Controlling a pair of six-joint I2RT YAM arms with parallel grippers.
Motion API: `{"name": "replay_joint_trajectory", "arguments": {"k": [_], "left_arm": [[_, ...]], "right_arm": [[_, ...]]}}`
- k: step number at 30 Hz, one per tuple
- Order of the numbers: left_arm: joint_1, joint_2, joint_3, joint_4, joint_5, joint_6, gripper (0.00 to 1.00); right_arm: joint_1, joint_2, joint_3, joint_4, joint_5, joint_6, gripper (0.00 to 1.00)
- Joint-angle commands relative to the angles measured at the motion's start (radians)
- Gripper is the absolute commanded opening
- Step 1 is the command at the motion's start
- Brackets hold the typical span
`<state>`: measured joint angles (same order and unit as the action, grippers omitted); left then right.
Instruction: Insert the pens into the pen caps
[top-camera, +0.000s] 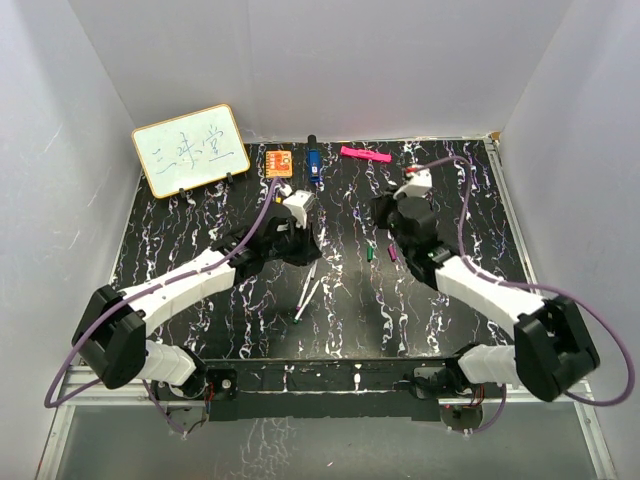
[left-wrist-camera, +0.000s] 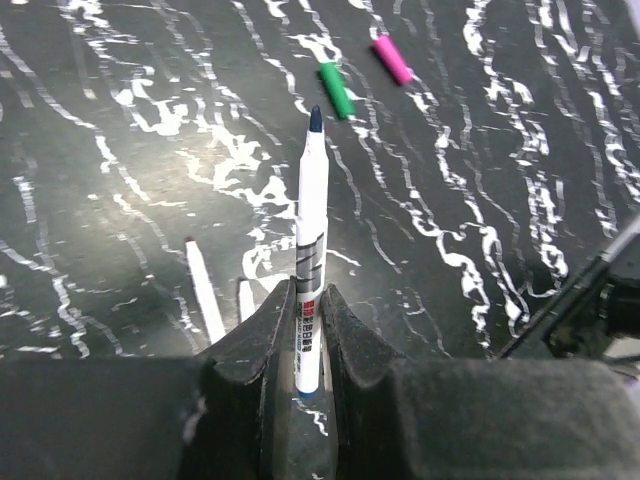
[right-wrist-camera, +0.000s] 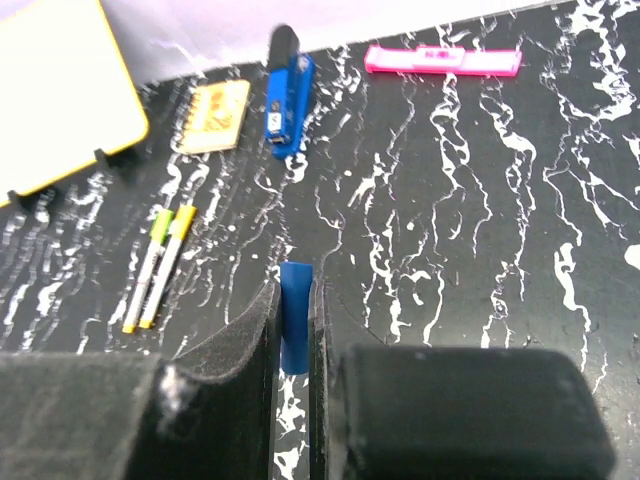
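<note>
The left pincer (left-wrist-camera: 308, 300) was clenched on a white-barrelled pen (left-wrist-camera: 312, 200), gripping its rear part so that the dark blue tip pointed away from the fingers, above the middle of the black marbled bench (top-camera: 350, 330). The pen's barrel carried a printed label with black bands and a red patch, but the lettering was too small to read. The right pincer (right-wrist-camera: 295, 295) was clenched on a blue cap (right-wrist-camera: 296, 325), which stood between its fingers with one end sticking out past them.

A green cap (left-wrist-camera: 337, 89) and a magenta cap (left-wrist-camera: 392, 59) lay near each other, apart, around the middle of the bench toward its right edge. Two loose pens (top-camera: 308, 293) lay close together nearer the near edge. In the right wrist view, two more pens (right-wrist-camera: 160, 265) with yellow and green ends lay side by side toward the left edge.

A yellow-framed whiteboard (top-camera: 190, 150) stood at the far left corner with blue handwritten characters that could not be read with certainty. Along the far edge sat an orange block (top-camera: 279, 161) with faint print, a blue block (top-camera: 313, 163) with a small white label, and a pink bar (top-camera: 364, 154); none of this writing was legible.
</note>
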<state>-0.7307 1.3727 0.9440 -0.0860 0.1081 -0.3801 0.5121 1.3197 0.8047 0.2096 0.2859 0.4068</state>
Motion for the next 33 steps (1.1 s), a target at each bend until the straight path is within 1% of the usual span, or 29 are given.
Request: {"name": "replay_joint_trajectory", "arguments": {"k": [1,4,8,12,16,18,24,33], "left_arm": [[-0.005,-0.035,-0.030,0.216,0.158,-0.063,0.00],[-0.018,-0.012,-0.014,0.246,0.197,-0.055,0.00],[-0.050,-0.009,-0.023,0.337,0.238,-0.045,0.00],[-0.061,0.053,-0.039,0.436,0.281,-0.079,0.00],[-0.082,0.094,-0.045,0.502,0.290,-0.101,0.00],[-0.088,0.101,-0.045,0.517,0.278,-0.102,0.00],[-0.094,0.107,-0.040,0.533,0.257,-0.102,0.00],[-0.097,0.132,-0.017,0.546,0.275,-0.114,0.00]], "right_arm": [[-0.014,-0.123,-0.180,0.418,-0.061,0.018,0.00],[-0.016,-0.173,-0.288,0.603,-0.064,0.038,0.00],[-0.018,-0.195,-0.352,0.739,-0.090,0.075,0.00],[-0.018,-0.201,-0.418,0.914,-0.108,0.130,0.00],[-0.018,-0.197,-0.447,1.036,-0.121,0.166,0.00],[-0.018,-0.198,-0.489,1.064,-0.124,0.176,0.00],[-0.018,-0.204,-0.503,1.077,-0.148,0.201,0.00],[-0.019,-0.173,-0.508,1.106,-0.188,0.224,0.00]]}}
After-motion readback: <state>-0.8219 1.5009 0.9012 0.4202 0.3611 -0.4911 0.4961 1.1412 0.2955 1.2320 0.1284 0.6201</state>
